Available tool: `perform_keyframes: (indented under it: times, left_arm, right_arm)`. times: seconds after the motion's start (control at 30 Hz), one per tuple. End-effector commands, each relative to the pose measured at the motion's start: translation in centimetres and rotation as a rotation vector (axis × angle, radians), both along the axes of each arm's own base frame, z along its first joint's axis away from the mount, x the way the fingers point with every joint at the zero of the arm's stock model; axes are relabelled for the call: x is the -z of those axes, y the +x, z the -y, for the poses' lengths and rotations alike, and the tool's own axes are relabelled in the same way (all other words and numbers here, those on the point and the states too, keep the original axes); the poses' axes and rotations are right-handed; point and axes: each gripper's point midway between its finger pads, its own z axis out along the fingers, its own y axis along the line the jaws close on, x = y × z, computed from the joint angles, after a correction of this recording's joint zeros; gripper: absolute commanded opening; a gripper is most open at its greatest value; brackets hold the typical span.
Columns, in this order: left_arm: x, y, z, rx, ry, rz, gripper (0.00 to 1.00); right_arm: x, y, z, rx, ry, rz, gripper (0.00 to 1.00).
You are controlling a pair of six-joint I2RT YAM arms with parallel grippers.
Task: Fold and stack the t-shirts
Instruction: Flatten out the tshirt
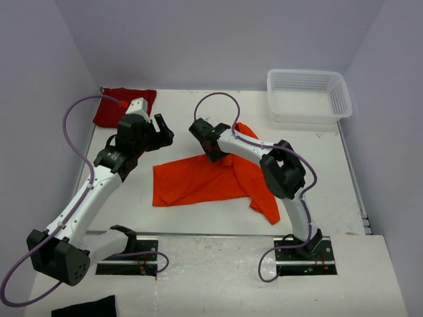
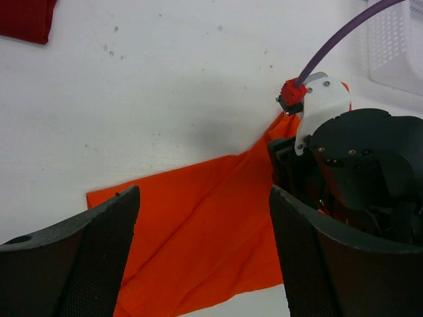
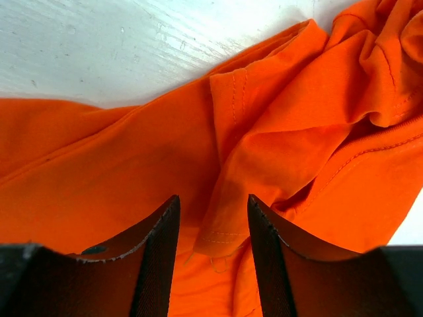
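Observation:
The orange t-shirt (image 1: pixel 205 181) lies spread and partly rumpled in the middle of the table. It also shows in the left wrist view (image 2: pixel 198 244) and the right wrist view (image 3: pixel 132 165). The dark red t-shirt (image 1: pixel 122 105) lies folded at the far left corner, and its corner shows in the left wrist view (image 2: pixel 26 20). My left gripper (image 1: pixel 162 135) is open and empty, above the table to the left of the orange shirt. My right gripper (image 1: pixel 215 153) is open over the shirt's far edge, with a hemmed fold (image 3: pixel 221 231) between its fingers, not clamped.
A white mesh basket (image 1: pixel 307 96) stands at the far right. A small black cloth (image 1: pixel 86 308) lies at the near left edge. The right arm's wrist (image 2: pixel 357 158) is close in front of my left gripper.

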Motion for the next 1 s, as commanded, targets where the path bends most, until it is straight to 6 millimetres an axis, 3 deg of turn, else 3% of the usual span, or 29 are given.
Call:
perform_keyframes:
  times: [0.0, 0.3, 0.57, 0.97]
  left_arm:
    - [-1.8, 0.0, 0.8, 0.042, -0.042, 0.066, 0.79]
    - [-2.3, -0.8, 0.8, 0.060, -0.053, 0.093, 0.79]
    - [-3.1, -1.4, 0.8, 0.075, -0.057, 0.120, 0.80]
    - [-3.3, -1.8, 0.7, 0.090, -0.054, 0.132, 0.80]
  right_arm:
    - [-1.1, 0.4, -0.7, -0.007, 0.008, 0.017, 0.47]
    - [-0.7, -0.3, 0.5, 0.034, -0.066, 0.020, 0.47]
    - [0.9, -1.3, 1.9, 0.081, -0.120, -0.002, 0.45]
    - [1.9, -1.8, 2.7, 0.132, -0.146, -0.007, 0.40]
